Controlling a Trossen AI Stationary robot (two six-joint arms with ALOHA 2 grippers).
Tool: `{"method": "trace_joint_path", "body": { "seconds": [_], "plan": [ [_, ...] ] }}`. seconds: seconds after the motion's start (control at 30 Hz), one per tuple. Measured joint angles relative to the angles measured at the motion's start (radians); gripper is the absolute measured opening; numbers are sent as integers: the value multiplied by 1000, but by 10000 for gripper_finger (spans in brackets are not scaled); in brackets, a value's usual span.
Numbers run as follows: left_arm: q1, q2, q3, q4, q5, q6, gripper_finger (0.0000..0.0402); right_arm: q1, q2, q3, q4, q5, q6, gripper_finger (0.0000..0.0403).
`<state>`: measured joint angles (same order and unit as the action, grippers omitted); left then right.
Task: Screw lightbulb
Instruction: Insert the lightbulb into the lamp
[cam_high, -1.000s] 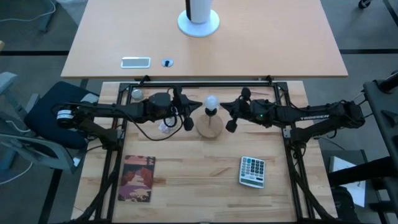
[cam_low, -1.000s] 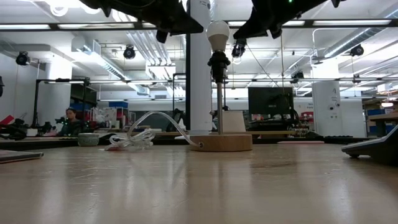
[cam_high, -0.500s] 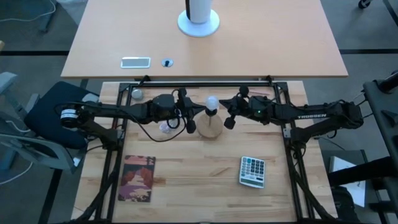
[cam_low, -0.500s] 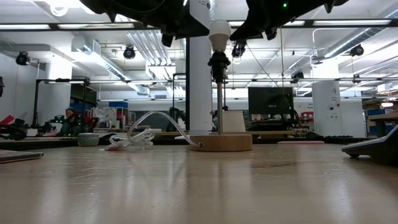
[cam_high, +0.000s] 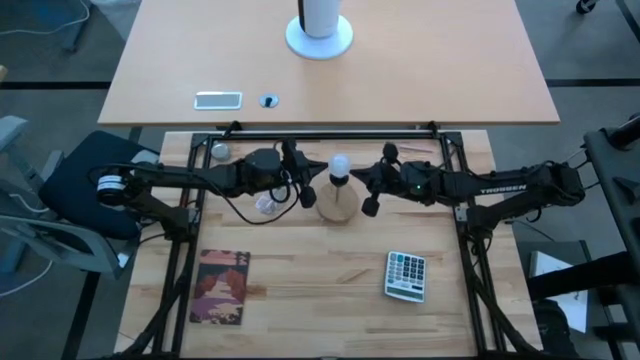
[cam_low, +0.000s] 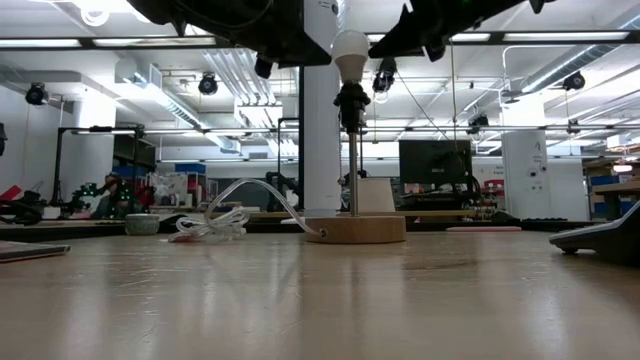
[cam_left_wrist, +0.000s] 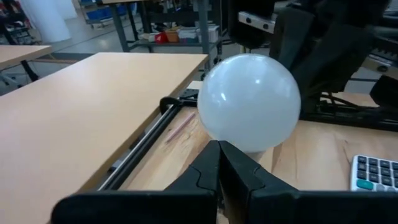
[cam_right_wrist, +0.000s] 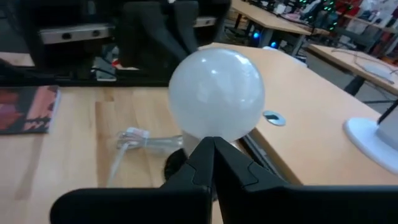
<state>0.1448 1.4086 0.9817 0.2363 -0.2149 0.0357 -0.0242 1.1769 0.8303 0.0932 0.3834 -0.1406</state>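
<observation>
The frosted-white lightbulb (cam_high: 340, 163) sits upright in the black socket (cam_low: 351, 100) of a thin post. The post stands on a round wooden base (cam_high: 338, 205) at mid-table. My left gripper (cam_high: 320, 173) is shut, with its tips level with the bulb on the bulb's left. The bulb fills the left wrist view (cam_left_wrist: 249, 102) just past the joined fingertips (cam_left_wrist: 217, 146). My right gripper (cam_high: 358, 178) is shut, with its tips close on the bulb's right. The bulb also shows in the right wrist view (cam_right_wrist: 216, 99). My left gripper comes level from the table's left, its shut tips at the bulb's lower side (cam_left_wrist: 239, 146); I cannot tell whether it touches. My right gripper comes level from the table's right, its shut tips at the bulb's lower side (cam_right_wrist: 217, 134); I cannot tell whether it touches.
A coiled clear cord (cam_high: 265, 205) lies left of the wooden base. A small grey pot (cam_high: 219, 151) lies at the far left. A calculator (cam_high: 406, 275) lies near right and a book (cam_high: 221, 287) near left. A white post (cam_high: 319, 30) stands on the table behind.
My left gripper has edged toward the table's right, closer to the bulb. My right gripper has edged toward the table's left, closer to the bulb. The bulb and its stand have stayed in place.
</observation>
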Motion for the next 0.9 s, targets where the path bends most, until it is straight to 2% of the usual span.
{"method": "trace_joint_path", "body": {
  "seconds": [0.17,0.37,0.6,0.83,0.9],
  "plan": [
    [2,0,0,4,15,0,0,1,-3,0,-25,3,32,0],
    [0,-17,0,-38,19,0,0,0,-13,0,-63,75,38,0],
    [-1,-33,0,-88,27,-39,0,-14,-15,0,-41,113,-13,0],
    [-2,-31,0,-80,287,-42,0,-20,-15,0,-36,106,-27,0],
    [-2,-31,0,-75,311,-42,0,-17,-16,0,-39,104,-27,0]
  ]
}}
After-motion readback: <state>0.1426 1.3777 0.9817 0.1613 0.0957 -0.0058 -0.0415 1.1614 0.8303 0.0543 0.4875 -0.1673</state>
